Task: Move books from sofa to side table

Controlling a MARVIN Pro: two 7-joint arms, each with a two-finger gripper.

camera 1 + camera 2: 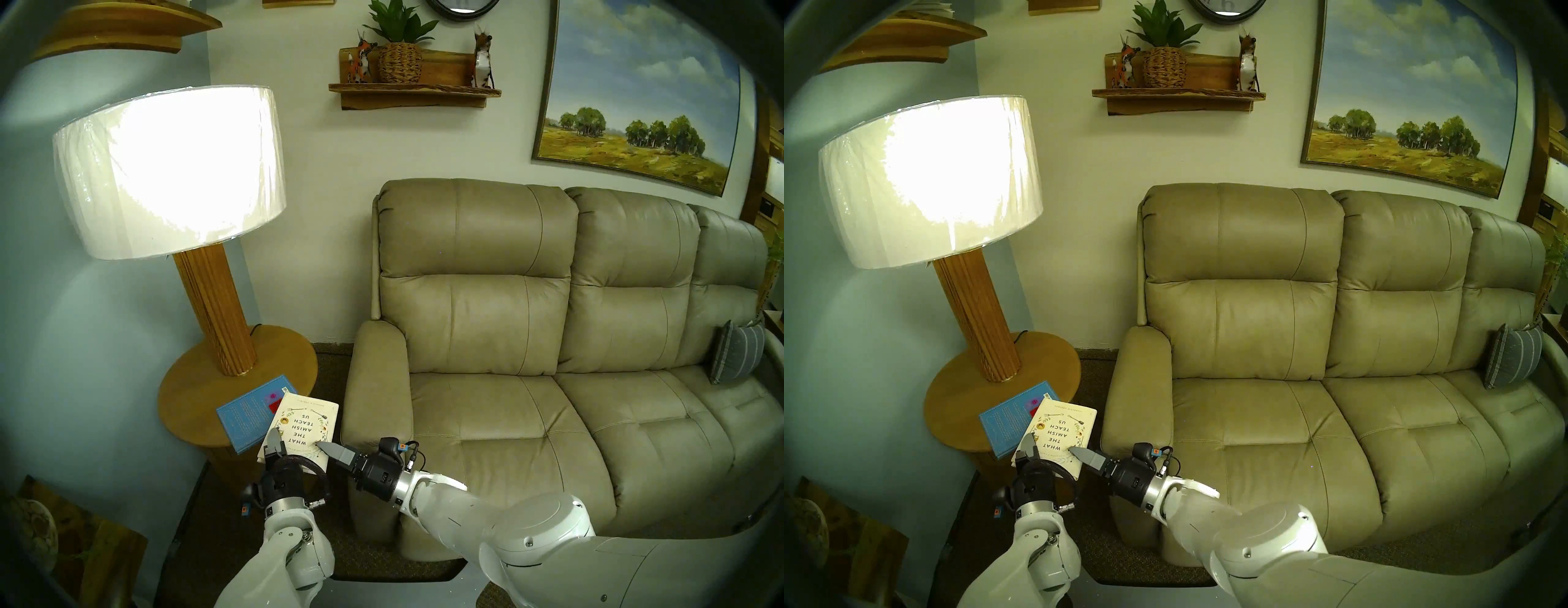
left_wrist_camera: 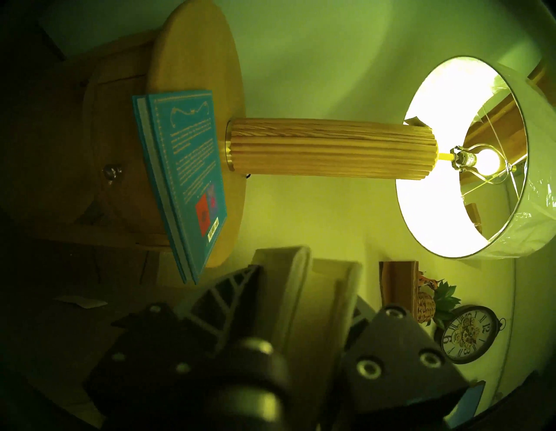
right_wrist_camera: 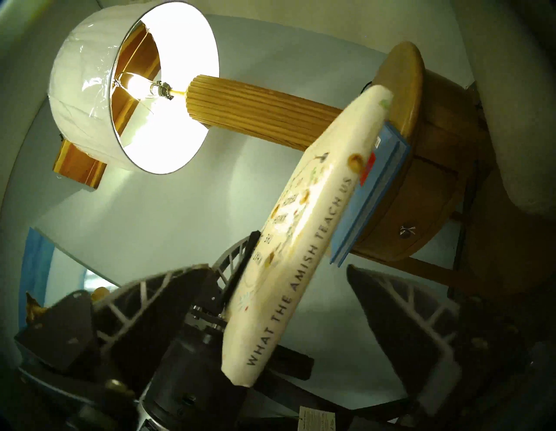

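Note:
The light-blue book (image 1: 246,414) lies flat on the round wooden side table (image 1: 191,390), overhanging its front edge. The cream book (image 1: 303,424) titled "What the Amish Teach Us" is held just above it, partly over the table's right front edge. My left gripper (image 1: 275,446) is shut on the cream book's near left corner. My right gripper (image 1: 326,448) is at the book's near right edge; in the right wrist view its fingers (image 3: 391,316) stand wide apart on either side of the spine (image 3: 304,240), so it is open. The tan sofa (image 1: 509,424) holds no books.
A lit lamp (image 1: 169,170) with a ribbed wooden post (image 1: 220,305) stands on the table's far half. The sofa armrest (image 1: 373,382) rises right of the table. A grey striped pillow (image 1: 736,356) sits at the sofa's far right. A wall shelf (image 1: 413,91) hangs above.

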